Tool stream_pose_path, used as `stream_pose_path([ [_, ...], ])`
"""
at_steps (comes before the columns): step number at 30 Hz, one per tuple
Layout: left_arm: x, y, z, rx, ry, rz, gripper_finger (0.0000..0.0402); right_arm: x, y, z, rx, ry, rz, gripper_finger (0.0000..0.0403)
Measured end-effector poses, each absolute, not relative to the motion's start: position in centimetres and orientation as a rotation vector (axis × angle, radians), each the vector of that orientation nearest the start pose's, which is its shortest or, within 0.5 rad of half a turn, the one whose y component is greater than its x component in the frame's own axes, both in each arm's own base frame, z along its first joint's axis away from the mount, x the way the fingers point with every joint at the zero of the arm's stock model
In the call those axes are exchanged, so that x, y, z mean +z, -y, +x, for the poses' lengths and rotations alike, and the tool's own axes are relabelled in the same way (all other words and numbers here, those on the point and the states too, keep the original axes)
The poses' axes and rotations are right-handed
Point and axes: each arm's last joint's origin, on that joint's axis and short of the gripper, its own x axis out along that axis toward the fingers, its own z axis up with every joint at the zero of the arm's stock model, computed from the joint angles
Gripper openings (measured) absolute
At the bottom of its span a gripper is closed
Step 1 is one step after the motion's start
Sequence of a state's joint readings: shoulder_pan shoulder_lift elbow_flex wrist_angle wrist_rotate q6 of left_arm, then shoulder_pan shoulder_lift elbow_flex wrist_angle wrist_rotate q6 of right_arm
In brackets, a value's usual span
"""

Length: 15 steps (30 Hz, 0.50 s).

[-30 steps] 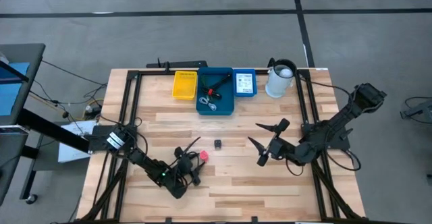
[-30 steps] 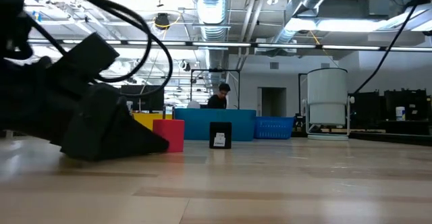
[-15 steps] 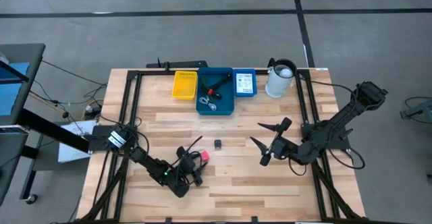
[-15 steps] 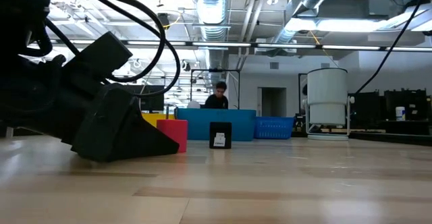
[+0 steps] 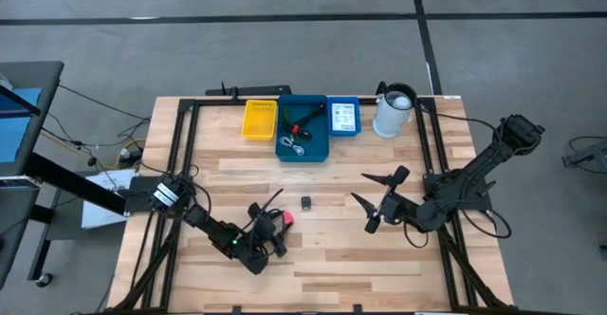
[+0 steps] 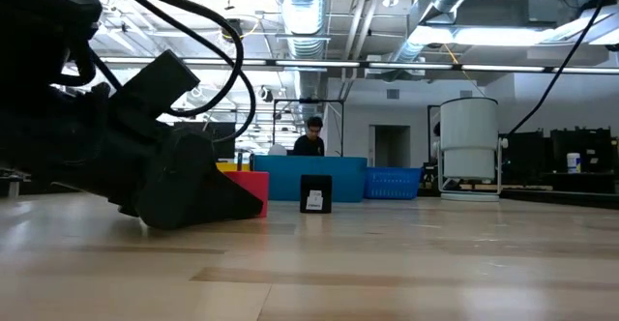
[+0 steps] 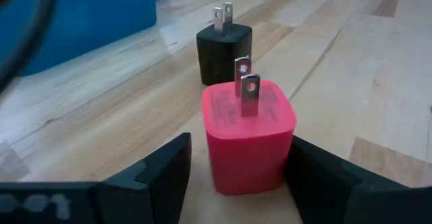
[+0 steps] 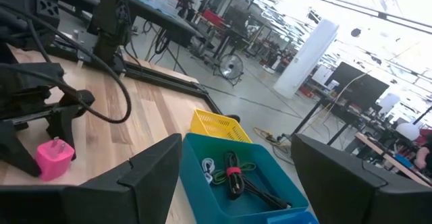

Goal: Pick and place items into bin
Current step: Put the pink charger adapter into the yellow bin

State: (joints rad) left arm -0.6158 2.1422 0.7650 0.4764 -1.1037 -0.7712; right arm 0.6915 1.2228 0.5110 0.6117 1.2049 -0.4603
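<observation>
1. Wooden table (image 5: 379, 263) under two dark arms, grey floor all round, big workshop room behind.
2. Left gripper (image 7: 233, 173) low on the table at about 7 o'clock from the middle, fingers (image 7: 158, 173) apart, one on each side of the pink-red cube (image 7: 248, 135), very close to it; cannot tell if touching.
3. Pink-red cube (image 5: 285, 218) standing on the wood, two metal prongs pointing up.
4. Small black block (image 5: 307, 202) just beyond the cube, at 1 o'clock from it, also with two prongs.
5. Right gripper (image 5: 378, 201) at 3 o'clock from the block, up off the wood, fingers wide apart, holding nothing.
6. Blue bin (image 5: 319, 146) at 12 o'clock by the far edge, black coiled cables (image 8: 233, 177) and a green cable inside.
7. Yellow tray (image 5: 259, 120) left of the bin, small blue basket (image 5: 343, 130) and white jug (image 5: 394, 111) right of it.
8. Person (image 6: 311, 138) far behind the bin.
</observation>
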Motion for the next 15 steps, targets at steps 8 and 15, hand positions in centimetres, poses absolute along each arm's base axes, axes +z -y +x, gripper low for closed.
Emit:
stream_pose_path([
  [8, 3.34, 15.76, 27.97, 0.63, -0.387, -0.064, 0.0212, 22.74, -12.73, 19.62, -0.489, -0.185, -0.534, 0.0276],
  [15, 3.38, 15.8, 28.03, 0.627, -0.379, -0.071, 0.0196, 22.6, -12.72, 19.6, -0.488, -0.192, -0.532, 0.0276],
])
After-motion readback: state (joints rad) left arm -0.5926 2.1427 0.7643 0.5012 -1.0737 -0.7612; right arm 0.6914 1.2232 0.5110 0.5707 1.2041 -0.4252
